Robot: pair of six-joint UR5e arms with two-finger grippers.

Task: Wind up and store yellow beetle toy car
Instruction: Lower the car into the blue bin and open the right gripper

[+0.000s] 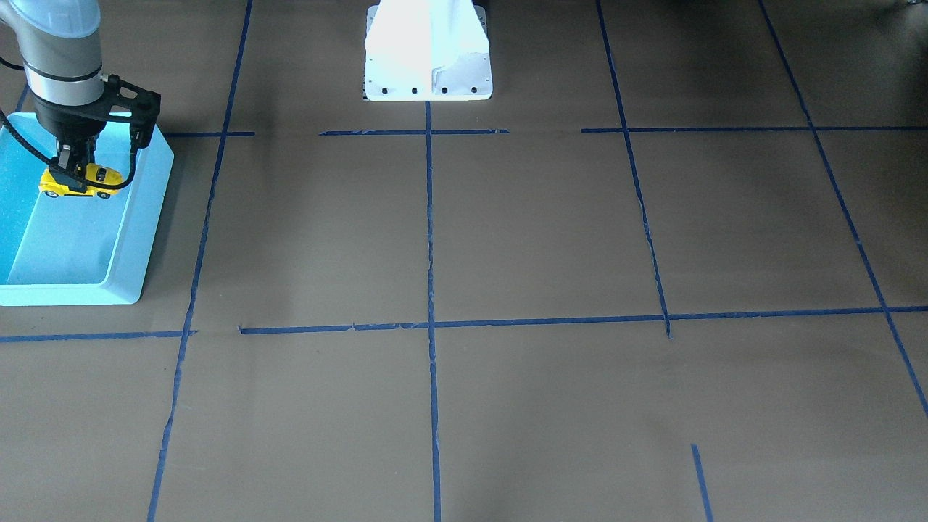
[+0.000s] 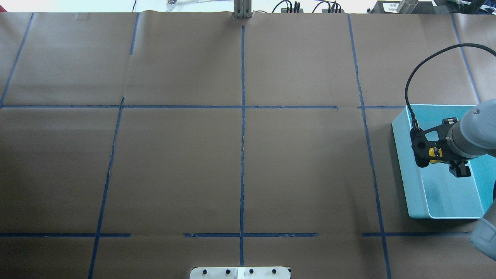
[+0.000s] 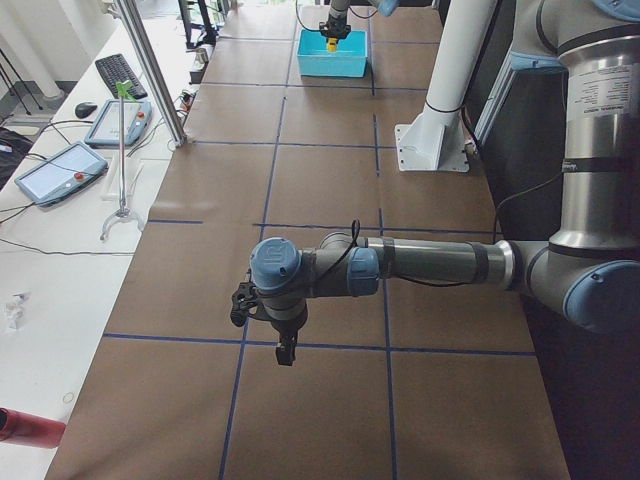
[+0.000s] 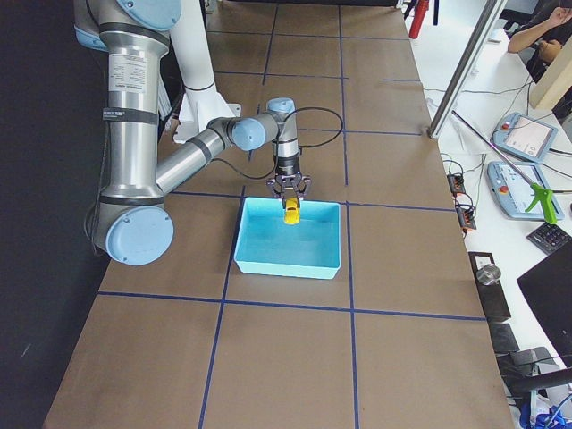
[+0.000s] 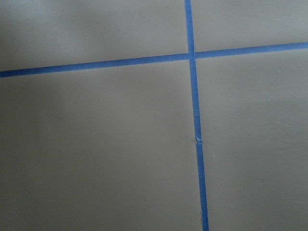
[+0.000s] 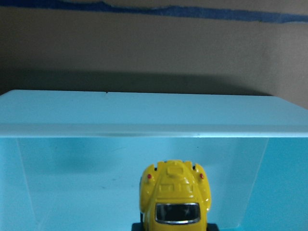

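The yellow beetle toy car [image 1: 78, 181] hangs in my right gripper [image 1: 73, 174], whose fingers are shut on its sides, above the light blue bin [image 1: 138, 239] near its wall toward the table's middle. The wheels do not touch the bin floor. The overhead view shows the car [image 2: 435, 153] under the wrist, over the bin [image 2: 401, 155]. The right wrist view shows the car [image 6: 174, 197] from above, facing the bin's wall [image 6: 144, 113]. My left gripper [image 3: 285, 350] hovers over bare table far from the bin; I cannot tell whether it is open or shut.
The table is covered in brown paper with blue tape lines. The white robot base [image 1: 428, 58] stands at the middle of the robot's edge. Operator tablets and a keyboard lie on a side desk [image 3: 60, 170] beyond the table.
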